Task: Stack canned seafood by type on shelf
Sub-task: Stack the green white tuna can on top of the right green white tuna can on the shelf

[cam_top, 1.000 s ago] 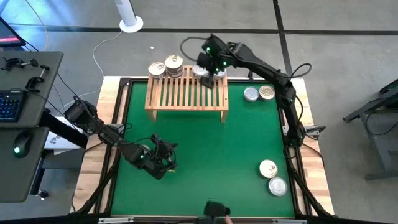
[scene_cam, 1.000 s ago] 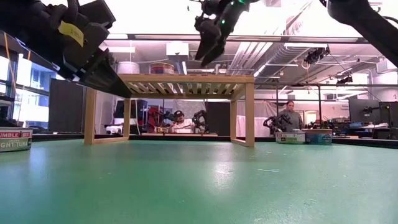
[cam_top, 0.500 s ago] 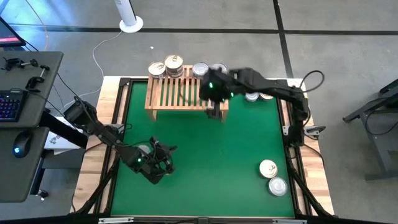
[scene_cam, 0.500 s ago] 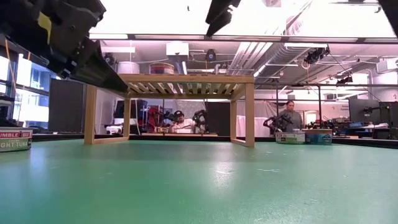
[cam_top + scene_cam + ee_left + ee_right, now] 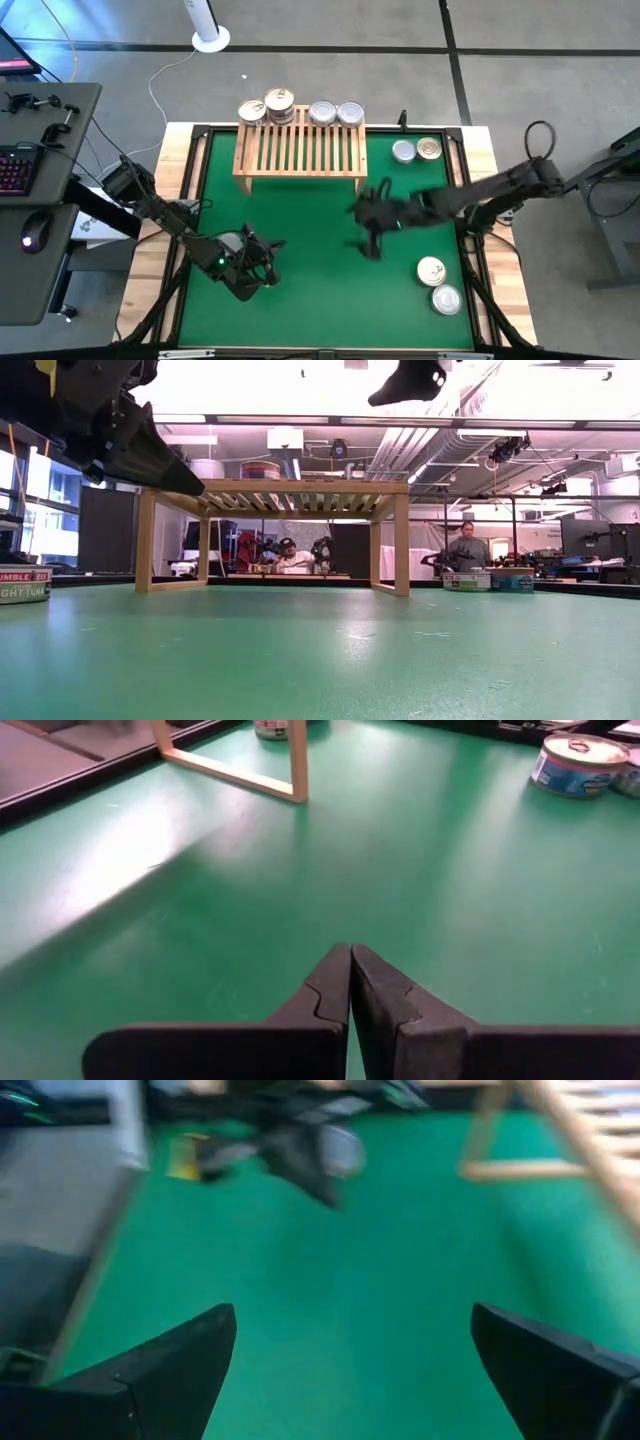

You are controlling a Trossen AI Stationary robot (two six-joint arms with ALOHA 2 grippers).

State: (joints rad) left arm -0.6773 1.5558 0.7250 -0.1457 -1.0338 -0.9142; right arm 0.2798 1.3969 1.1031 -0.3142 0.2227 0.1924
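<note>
The right gripper (image 5: 370, 245) is over the middle of the green mat (image 5: 300, 230), fingers spread wide and holding nothing. The left gripper (image 5: 262, 272) sits low over the mat's near left part, fingers pressed together and empty.

Tins: four positions along the back edge of the shelf (image 5: 300, 152) – one gold-lidded tin (image 5: 252, 112), a gold-lidded tin (image 5: 279, 101) that appears stacked on another, and two silver tins (image 5: 336, 113) side by side. Off the shelf, a silver and gold pair (image 5: 416, 150) lies just beside the shelf's right end, and a second pair (image 5: 437, 284) lies near the mat's right edge.

Step in hand, as judged: the right arm is heading for a loose tin. Recommended: descend squarely over one lid, straddle only that tin, and close on its sides; each pair lies touching or nearly so, so a finger must enter on the free side.

Clearances: the mat centre is open. The near pair lies close to the raised table frame (image 5: 478, 290), limiting outboard finger room. The shelf's front leg (image 5: 401, 540) and slatted top demand a lifted approach. The left arm is well apart
</note>
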